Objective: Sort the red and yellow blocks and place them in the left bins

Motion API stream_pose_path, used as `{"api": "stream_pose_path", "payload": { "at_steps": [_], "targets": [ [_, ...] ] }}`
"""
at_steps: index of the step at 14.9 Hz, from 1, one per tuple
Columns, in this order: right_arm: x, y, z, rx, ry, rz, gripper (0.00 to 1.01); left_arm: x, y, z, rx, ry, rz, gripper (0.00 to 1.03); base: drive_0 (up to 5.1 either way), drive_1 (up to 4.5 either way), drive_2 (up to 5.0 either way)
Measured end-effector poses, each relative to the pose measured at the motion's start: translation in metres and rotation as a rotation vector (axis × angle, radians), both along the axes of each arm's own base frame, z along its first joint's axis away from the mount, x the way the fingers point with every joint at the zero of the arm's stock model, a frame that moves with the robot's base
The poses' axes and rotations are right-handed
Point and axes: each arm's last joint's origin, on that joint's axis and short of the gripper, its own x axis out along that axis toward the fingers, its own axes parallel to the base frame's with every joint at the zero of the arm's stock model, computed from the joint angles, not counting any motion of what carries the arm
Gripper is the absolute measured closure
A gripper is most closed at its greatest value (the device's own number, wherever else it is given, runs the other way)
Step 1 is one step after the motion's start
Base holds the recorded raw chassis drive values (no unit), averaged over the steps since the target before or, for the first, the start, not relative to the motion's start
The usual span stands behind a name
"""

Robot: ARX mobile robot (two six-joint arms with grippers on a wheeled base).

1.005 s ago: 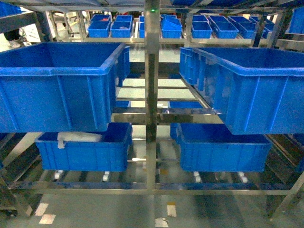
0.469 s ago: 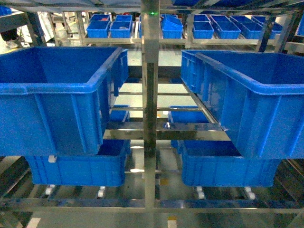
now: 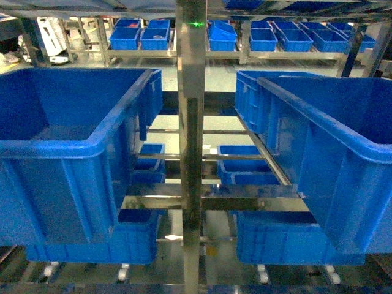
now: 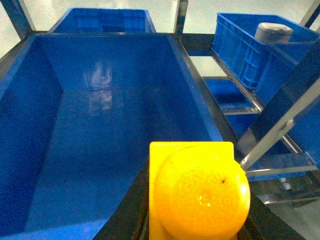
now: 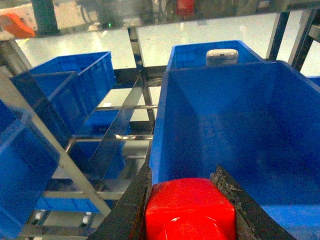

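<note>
Steel racking loaded with blue crates ahead; left bin large and deep, right bin opposite. Left gripper clamped on yellow block, still short of left bin's near rim. Right gripper clamped on red block, just short of right bin's near wall

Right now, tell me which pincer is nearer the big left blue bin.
Left. The left pincer, holding the yellow block, is still short of the left bin; the right pincer is still short of the right bin.
</note>
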Motion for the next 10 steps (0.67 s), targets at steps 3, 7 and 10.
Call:
{"api": "stream_pose_path", "payload": {
  "at_steps": [3,7,10],
  "targets": [
    [0.0014,0.0,-0.0013,0.0,0.006,0.0,0.73,0.0005,0.0,-0.0004,0.0,0.001,0.0,0.76,-5.0,2.41,2.4],
    [0.001,0.0,-0.0007,0.0,0.003,0.0,0.73,0.0005,0.0,-0.0004,0.0,0.001,0.0,0.76,0.0,0.0,0.0],
    [-0.0004,0.0,0.0009,0.0,-0.007,0.0,0.73,-0.0009,0.0,0.0012,0.001,-0.007,0.0,0.76,0.0,2.81,-2.8]
  ]
}}
